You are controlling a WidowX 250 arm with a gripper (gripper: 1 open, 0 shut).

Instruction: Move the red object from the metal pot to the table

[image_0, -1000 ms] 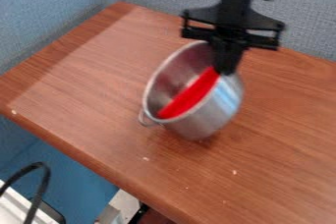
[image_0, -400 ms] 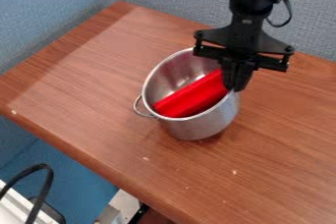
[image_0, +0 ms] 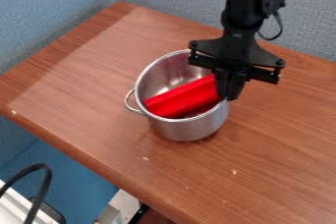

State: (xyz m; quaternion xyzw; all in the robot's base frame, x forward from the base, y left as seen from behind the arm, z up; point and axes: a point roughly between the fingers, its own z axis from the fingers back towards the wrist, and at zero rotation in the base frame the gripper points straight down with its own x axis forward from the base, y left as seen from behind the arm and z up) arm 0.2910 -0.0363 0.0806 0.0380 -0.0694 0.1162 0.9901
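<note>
The shiny metal pot [image_0: 168, 118] stands upright on the wood table [image_0: 79, 66], a little right of the middle. Inside it the red object [image_0: 182, 98] lies slanted, its right end raised toward the rim. My gripper [image_0: 234, 88] comes down from above into the right side of the pot. Its black fingers [image_0: 231, 77] are together at that raised right end of the red bar, just inside the pot wall. The fingertips themselves are hidden against the dark fingers and the rim.
The table's left corner and front edge [image_0: 92, 159] fall away to a blue floor with black cables [image_0: 29, 184]. A blue wall stands behind. Bare wood lies to the left and in front of the pot.
Earlier the pot was tilted toward the front left; it now stands upright and sits slightly further left. My gripper has come down and shifted a little to the right.
</note>
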